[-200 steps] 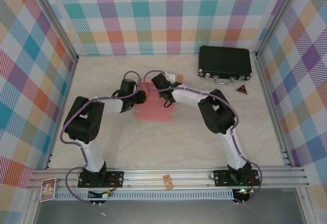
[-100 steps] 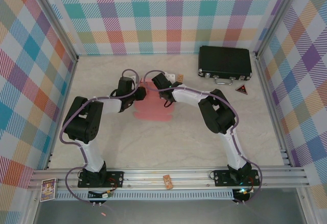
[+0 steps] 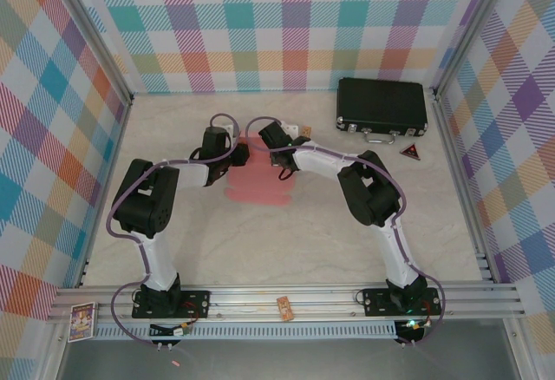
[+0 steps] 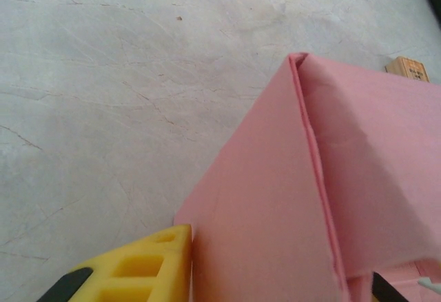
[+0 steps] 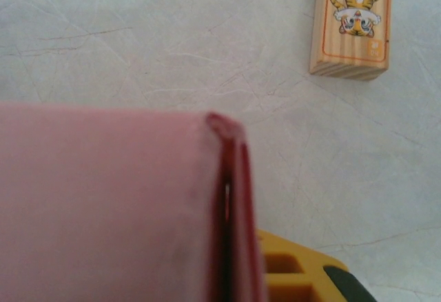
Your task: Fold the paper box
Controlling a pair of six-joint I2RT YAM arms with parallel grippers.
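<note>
Pinching one paper box (image 3: pixel 260 191), left gripper (image 3: pixel 238 156) and right gripper (image 3: pixel 258 144) both clenched on it

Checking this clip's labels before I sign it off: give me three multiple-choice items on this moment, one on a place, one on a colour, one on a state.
1. Where on the table is the black case?
A. near left corner
B. on top of the pink cardboard
C. far right

2. What colour is the paper box?
A. blue
B. pink
C. green

3. How is the paper box?
A. partly folded, with a panel standing up
B. a wholly flat sheet
C. crumpled into a ball

Answers:
1 C: the top view shows it by the far right wall.
2 B: it is pink in every view.
3 A: the left wrist view shows panels rising to a creased edge.
</note>
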